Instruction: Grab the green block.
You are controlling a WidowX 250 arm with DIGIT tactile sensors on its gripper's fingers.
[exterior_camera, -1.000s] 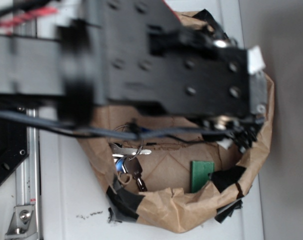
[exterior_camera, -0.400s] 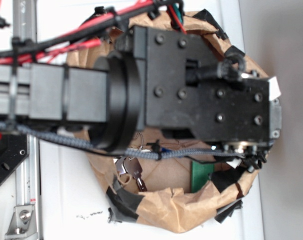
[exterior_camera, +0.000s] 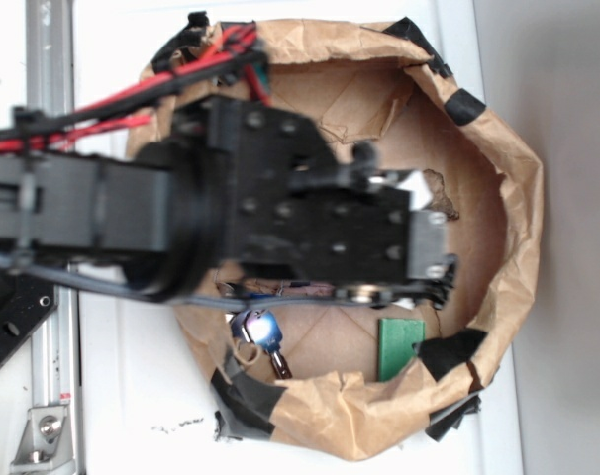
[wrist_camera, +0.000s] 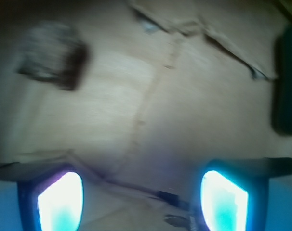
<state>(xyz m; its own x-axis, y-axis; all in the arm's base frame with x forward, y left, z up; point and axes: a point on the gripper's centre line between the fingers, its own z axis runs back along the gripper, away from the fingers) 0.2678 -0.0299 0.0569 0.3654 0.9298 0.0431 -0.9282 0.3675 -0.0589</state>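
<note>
Exterior view: hand (wrist_camera: 142, 202) is over the floor of the paper-lined bin (exterior_camera: 513, 168), fingers spread with only bare paper between them, green block (exterior_camera: 400, 347) lies flat beside the near wall, untouched, so approach and grasp both remain.

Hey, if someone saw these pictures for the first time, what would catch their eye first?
Probably the big black robot arm stretched across the brown paper basin, hiding much of its floor. Next, the bright green block near the basin's lower rim, with a bunch of keys left of it.
</note>
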